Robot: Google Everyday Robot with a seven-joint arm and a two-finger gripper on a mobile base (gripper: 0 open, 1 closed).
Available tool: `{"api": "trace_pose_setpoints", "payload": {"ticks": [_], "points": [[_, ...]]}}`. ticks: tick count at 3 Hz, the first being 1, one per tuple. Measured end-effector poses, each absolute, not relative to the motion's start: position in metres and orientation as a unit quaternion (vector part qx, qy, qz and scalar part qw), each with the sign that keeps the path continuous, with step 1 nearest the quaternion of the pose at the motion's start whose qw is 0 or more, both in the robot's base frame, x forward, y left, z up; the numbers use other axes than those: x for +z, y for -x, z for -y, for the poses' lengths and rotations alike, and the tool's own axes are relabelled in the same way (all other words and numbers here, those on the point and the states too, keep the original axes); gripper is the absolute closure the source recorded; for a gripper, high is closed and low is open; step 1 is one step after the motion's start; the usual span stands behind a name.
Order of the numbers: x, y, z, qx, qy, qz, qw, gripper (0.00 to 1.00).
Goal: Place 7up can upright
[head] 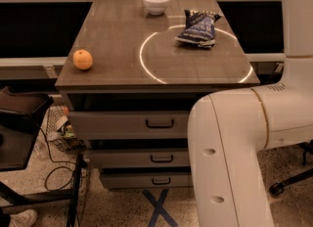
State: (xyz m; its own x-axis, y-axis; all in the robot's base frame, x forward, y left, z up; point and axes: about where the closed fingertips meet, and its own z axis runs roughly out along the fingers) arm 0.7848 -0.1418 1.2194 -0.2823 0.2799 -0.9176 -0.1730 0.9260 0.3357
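Observation:
The 7up can is not in view anywhere on the brown tabletop (122, 50). The gripper is out of view too; only my white arm (244, 143) shows, filling the lower right and rising along the right edge. The arm hangs in front of the table, its gripper well above the top.
An orange (82, 59) lies near the table's left front edge. A white bowl (156, 1) stands at the back middle. A dark blue chip bag (198, 27) lies at the back right inside a bright ring of light (146, 69). Drawers (132, 123) sit under the top. A black chair (19, 123) stands at the left.

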Motion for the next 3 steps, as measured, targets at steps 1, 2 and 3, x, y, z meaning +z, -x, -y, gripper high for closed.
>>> {"api": "trace_pose_setpoints", "payload": {"ticks": [1,2,3], "points": [[1.21,-0.786,0.142,0.226,-0.033,-0.762,0.606,1.0],[1.173,-0.788,0.154,0.276,-0.005,-0.743,0.609,1.0],[1.155,-0.756,0.151,0.305,0.06,-0.721,0.62,1.0]]}}
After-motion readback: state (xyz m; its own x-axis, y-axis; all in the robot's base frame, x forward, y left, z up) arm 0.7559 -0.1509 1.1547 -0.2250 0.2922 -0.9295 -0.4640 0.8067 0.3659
